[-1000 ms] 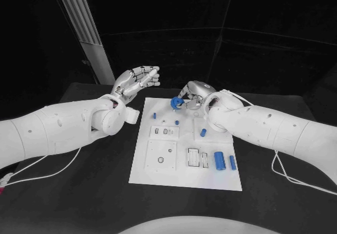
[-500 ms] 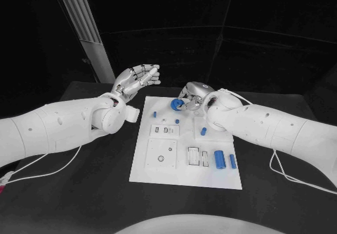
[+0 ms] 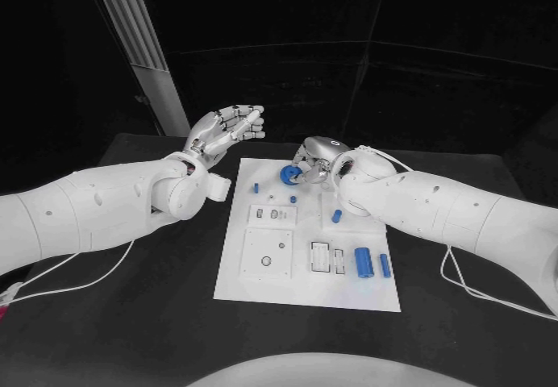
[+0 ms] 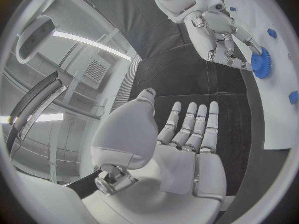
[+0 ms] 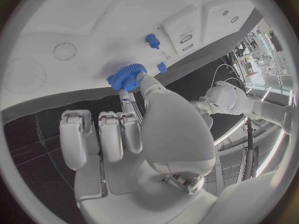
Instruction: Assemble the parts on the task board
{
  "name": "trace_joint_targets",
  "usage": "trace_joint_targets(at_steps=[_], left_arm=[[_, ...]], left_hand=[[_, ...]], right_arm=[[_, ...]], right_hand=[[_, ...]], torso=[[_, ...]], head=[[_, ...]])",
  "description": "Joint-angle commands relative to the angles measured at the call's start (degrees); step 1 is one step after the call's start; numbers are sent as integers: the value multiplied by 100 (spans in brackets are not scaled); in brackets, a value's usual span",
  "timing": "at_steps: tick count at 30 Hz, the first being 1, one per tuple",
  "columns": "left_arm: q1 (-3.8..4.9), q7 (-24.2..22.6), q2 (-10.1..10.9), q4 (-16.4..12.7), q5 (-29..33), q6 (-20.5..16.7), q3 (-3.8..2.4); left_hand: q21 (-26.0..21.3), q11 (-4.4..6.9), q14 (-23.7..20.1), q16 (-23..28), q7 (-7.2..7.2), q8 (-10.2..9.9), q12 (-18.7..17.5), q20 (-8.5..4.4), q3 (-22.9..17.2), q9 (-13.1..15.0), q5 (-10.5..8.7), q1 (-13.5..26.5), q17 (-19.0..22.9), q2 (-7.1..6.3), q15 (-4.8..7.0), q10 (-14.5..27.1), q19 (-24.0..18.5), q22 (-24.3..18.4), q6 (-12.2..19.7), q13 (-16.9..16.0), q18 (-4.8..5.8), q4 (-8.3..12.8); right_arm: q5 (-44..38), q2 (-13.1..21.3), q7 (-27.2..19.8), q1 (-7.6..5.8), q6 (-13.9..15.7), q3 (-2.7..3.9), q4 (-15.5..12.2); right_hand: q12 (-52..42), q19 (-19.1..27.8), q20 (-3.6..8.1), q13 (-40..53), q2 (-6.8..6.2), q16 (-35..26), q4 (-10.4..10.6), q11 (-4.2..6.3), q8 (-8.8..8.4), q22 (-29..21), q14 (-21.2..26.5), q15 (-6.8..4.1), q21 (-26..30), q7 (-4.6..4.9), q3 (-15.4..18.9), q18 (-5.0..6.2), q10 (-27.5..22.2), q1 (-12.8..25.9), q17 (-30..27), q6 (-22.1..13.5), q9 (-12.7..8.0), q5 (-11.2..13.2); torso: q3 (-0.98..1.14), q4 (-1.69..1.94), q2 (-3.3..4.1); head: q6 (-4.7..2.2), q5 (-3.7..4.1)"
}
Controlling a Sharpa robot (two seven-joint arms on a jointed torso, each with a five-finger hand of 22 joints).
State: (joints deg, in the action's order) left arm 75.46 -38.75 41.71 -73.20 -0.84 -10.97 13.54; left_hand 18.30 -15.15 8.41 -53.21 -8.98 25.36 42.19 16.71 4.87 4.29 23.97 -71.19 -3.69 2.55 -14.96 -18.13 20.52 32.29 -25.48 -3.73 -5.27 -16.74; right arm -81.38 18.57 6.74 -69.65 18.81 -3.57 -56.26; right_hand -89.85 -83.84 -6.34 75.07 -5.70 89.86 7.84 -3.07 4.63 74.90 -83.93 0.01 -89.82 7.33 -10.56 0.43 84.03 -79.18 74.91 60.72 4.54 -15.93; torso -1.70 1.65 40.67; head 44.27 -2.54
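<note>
Blue toothed gear wheel [image 3: 289, 172], a small plastic part, sits at the far end of the flat white rectangular task board [image 3: 262, 292], pinched between the thumb and fingertips of the silver right hand [image 3: 318, 157]; the right wrist view shows the gear [image 5: 126, 76] down at the board's surface beside a shallow round recess, though whether it actually touches the board cannot be told. On the board near the gear lie several small blue pegs, one [image 3: 256, 189] to its left and one [image 3: 293, 199] just behind it toward the robot, with another short blue piece [image 3: 336, 216] further in. At the board's near right corner two blue cylinders lie side by side, a thicker one [image 3: 364, 264] and a slimmer one [image 3: 385, 267]. The silver left hand [image 3: 224, 131] is raised off the board's far left corner, holding nothing, its palm [image 4: 187, 154] open with the fingers straight and close together.
</note>
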Motion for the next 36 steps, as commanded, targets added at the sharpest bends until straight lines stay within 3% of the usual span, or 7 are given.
trace_joint_targets(at_steps=[1,9,13,26,36], left_arm=[[12,-847,2,-9,-28,38,-4],[14,-854,14,-18,-28,31,-4],[17,-848,22,-24,-28,31,-4],[23,-844,36,-27,-28,24,-4],[23,-843,31,-20,-28,23,-4]], left_hand=[[-21,-4,-32,31,-791,31,22,-6,46,-5,12,-12,0,54,-3,37,-49,-9,42,2,35,-1],[-21,-4,-32,31,-791,31,22,-6,46,-5,12,-12,0,54,-3,37,-49,-9,42,2,35,-1],[-23,-5,-35,29,-791,43,25,-6,51,-5,15,-19,0,60,-3,39,-54,-11,49,2,36,-1],[-23,-5,-35,29,-791,43,25,-6,51,-5,15,-19,0,60,-3,39,-54,-11,49,2,36,-1],[-23,-5,-35,29,-791,43,25,-6,51,-5,15,-19,0,60,-3,39,-54,-11,49,2,36,-1]], right_arm=[[-51,-26,48,-11,-146,5,38],[-60,-84,91,-9,-202,5,112],[-65,-118,89,-8,-207,5,166],[-69,-204,101,-7,-296,5,286],[-71,-231,140,-4,-396,5,323]], right_hand=[[-15,-616,-37,1493,61,14,-31,-52,-32,1510,-607,46,-18,3,-1,-43,597,-14,1509,12,4,40],[-15,-616,-39,1493,74,14,-35,-53,-44,1510,-607,47,-18,6,-9,-43,597,-11,1509,-1,-1,50],[-15,-616,-41,1493,83,14,-41,-55,-54,1510,-607,48,-18,9,-17,-43,597,-13,1509,-14,-6,58],[-15,-616,-44,1493,67,14,-54,-48,-91,1510,-607,47,-18,7,-9,-43,597,11,1509,-83,-24,91],[-15,-616,-16,1493,56,14,-88,18,-111,1510,-607,2,-18,-7,-5,-43,597,43,1509,-279,-59,167]], torso=[[-1,-1,0],[-3,-4,0],[-1,-6,0],[0,-1,0],[0,-3,-3]], head=[[2,4],[7,-1],[1,52],[26,26],[37,23]])
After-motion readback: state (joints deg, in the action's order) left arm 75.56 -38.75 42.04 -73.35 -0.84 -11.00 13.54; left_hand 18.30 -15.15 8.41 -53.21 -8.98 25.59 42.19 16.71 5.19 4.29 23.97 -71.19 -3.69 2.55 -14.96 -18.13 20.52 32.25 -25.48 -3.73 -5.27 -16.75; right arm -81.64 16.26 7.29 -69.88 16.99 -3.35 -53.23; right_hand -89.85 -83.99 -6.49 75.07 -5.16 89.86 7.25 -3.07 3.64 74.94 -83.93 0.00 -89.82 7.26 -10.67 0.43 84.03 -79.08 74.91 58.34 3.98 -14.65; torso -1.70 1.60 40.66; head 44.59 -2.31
